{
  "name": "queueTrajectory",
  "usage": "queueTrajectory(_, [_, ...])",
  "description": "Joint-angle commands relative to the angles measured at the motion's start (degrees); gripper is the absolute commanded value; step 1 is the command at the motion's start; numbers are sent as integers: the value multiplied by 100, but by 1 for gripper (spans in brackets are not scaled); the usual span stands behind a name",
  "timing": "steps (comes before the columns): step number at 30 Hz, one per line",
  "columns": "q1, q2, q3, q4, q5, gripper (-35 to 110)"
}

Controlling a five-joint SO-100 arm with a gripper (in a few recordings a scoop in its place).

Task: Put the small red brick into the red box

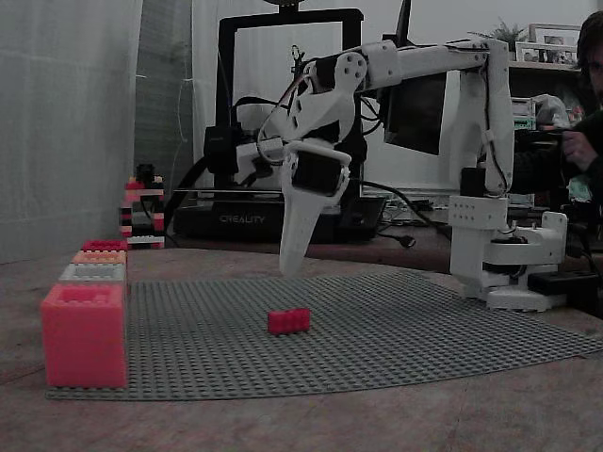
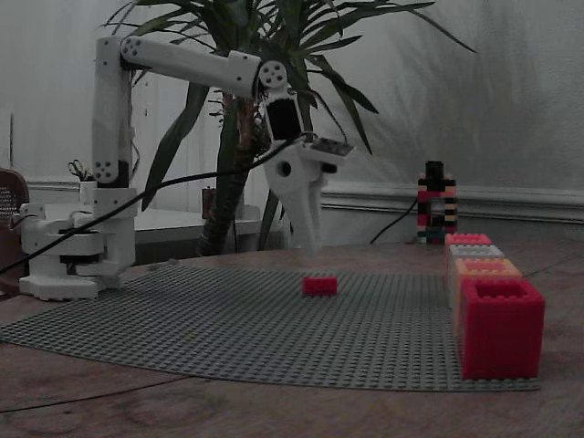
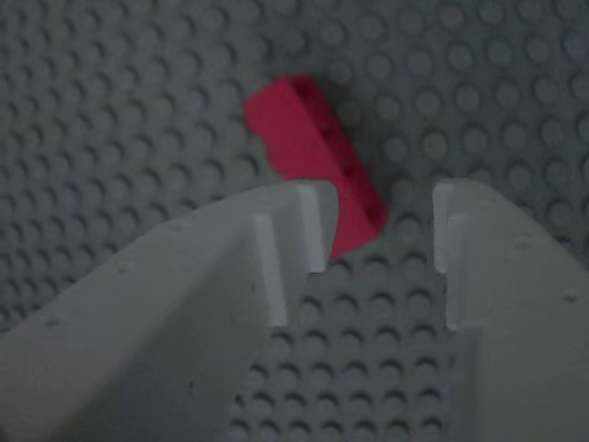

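Lying flat, small red brick (image 3: 316, 162) runs diag.; gripper (image 3: 377, 226) above

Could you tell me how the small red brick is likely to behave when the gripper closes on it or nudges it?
The small red brick looks like hard moulded plastic, so it should stay stiff. Being tiny, it is probably light. It lies flat on the studded baseplate; a nudge would likelier slide or twist it than roll it. It sits askew to the nearly closed gripper in the wrist view, so it may pivot as the fingers close.

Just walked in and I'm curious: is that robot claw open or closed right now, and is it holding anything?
Gripper: nearly closed, holding nothing, hanging above the small red brick, which lies on the grey baseplate.
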Motion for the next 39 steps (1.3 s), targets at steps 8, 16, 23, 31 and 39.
queueTrajectory(8, [-237,-79,-387,281,-202,10])
queueTrajectory(16, [-281,-167,-387,281,-176,10])
queueTrajectory(23, [-316,-378,-466,176,-132,10])
queueTrajectory(31, [-378,-580,-598,88,-97,13])
queueTrajectory(39, [-396,-817,-712,-88,-44,15])
